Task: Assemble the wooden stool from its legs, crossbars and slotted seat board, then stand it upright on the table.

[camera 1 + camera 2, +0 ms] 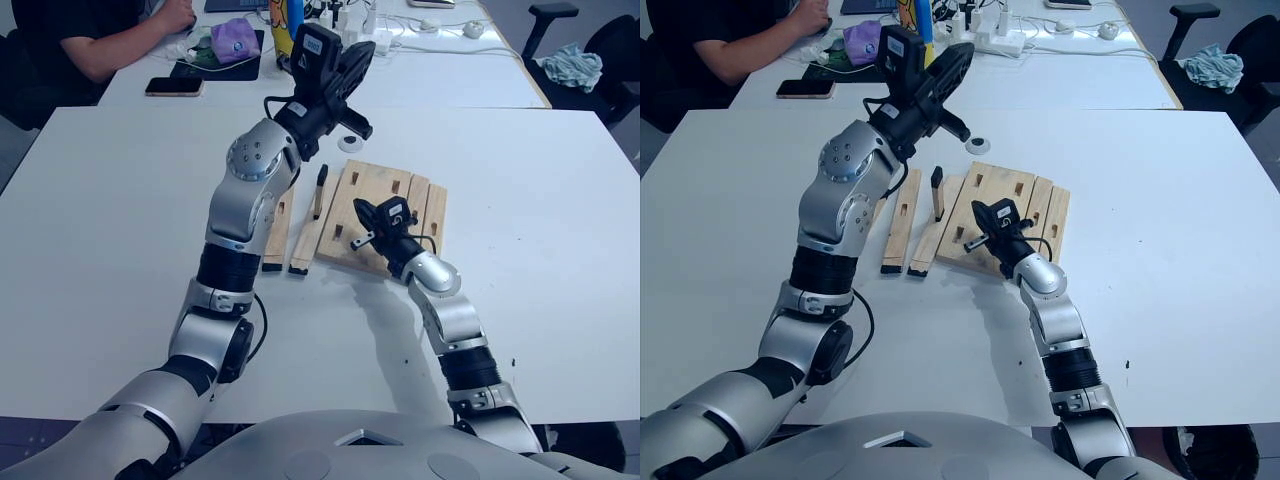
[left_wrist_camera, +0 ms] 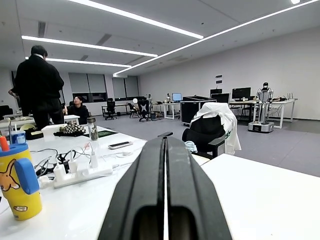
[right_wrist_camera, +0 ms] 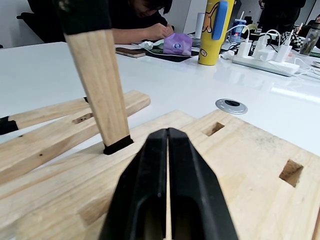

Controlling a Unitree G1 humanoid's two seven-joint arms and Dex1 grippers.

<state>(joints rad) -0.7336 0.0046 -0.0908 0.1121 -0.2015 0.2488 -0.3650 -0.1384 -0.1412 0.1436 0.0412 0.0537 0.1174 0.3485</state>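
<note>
The slotted seat board (image 1: 400, 190) lies flat in the middle of the white table. One wooden leg (image 1: 320, 190) with a dark tip stands on a separate wooden piece just left of the board, seen close in the right wrist view as the leg (image 3: 100, 85). Two more legs (image 1: 303, 240) lie side by side on the table left of the board, partly behind my left arm. My right gripper (image 1: 368, 212) hovers low over the board (image 3: 240, 150), shut and holding nothing. My left gripper (image 1: 362, 52) is raised high above the far table edge, shut and holding nothing.
A round cable grommet (image 1: 350, 143) sits in the table just beyond the board. The back table carries a yellow bottle (image 3: 212, 30), a power strip (image 3: 262, 62) and a phone (image 1: 174, 87); a person sits there. Open table surface lies on both sides.
</note>
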